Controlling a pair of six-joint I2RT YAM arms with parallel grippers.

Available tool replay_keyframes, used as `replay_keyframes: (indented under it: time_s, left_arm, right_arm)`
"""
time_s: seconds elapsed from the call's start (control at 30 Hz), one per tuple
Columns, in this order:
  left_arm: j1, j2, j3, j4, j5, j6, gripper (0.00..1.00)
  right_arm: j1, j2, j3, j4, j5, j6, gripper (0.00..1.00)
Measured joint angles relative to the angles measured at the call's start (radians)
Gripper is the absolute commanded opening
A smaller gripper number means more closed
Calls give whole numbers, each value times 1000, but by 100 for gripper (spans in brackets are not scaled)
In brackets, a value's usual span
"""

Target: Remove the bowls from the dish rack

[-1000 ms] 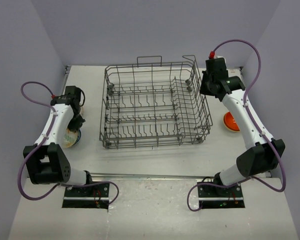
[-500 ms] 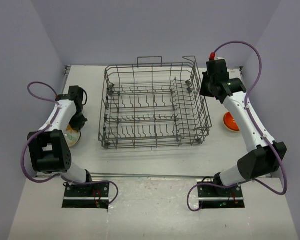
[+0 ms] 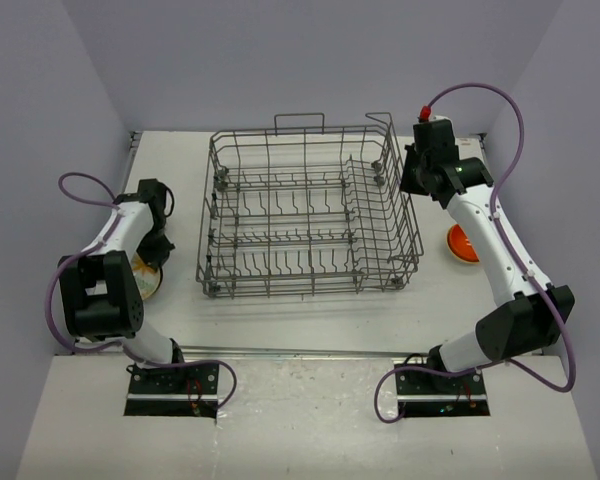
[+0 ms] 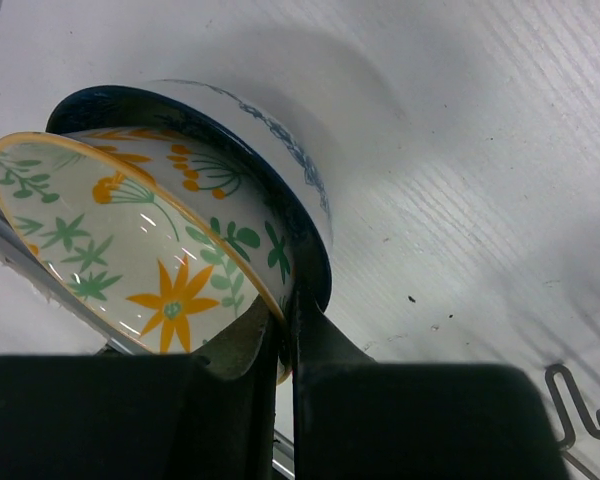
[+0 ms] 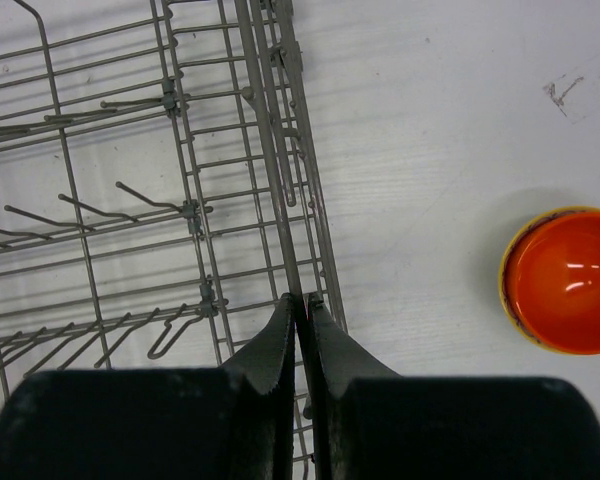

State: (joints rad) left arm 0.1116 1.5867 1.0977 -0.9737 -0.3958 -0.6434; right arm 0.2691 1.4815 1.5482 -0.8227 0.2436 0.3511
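left pincer [image 4: 285,335] pinches the floral bowl [image 4: 130,240] beside the dish rack [image 3: 310,240], right pincer [image 5: 302,310] clamps its wire; pulling away unreleased could tip or drag them.

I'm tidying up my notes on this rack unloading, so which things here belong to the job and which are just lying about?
Job: dish rack, orange bowl, floral bowl nested in blue-rimmed bowl.
Not the job: purple cables, metal rail, both rig fixtures.

No legible text, label or number anywhere.
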Motion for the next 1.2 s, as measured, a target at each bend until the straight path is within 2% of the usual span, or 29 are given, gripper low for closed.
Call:
replay_keyframes:
  time_s: [0.07, 0.13, 0.23, 0.5, 0.6, 1.03, 1.13, 1.2]
  left_arm:
    - [1, 2, 0, 0, 0, 0, 19]
    - [2, 2, 0, -1, -1, 1, 24]
    - [2, 2, 1, -3, -3, 0, 42]
    - [5, 3, 35, -10, -2, -2, 52]
    - [5, 2, 59, -15, -1, -8, 65]
    - [5, -88, 76, -15, 47, -50, 69]
    - [4, -104, 120, -16, 92, -62, 69]
    - [-3, -106, 166, -12, 122, -72, 69]
  right_arm:
    - [0, 0, 0, 0, 0, 0, 0]
    - [0, 0, 0, 0, 0, 0, 0]
    - [0, 2, 4, -3, 0, 0, 0]
    - [0, 3, 8, -10, 0, 0, 4]
    - [0, 3, 8, -11, 0, 0, 4]
    - [1, 4, 19, -35, 0, 1, 5]
    - [3, 5, 25, -46, 1, 5, 10]
    - [5, 7, 30, -58, 2, 8, 22]
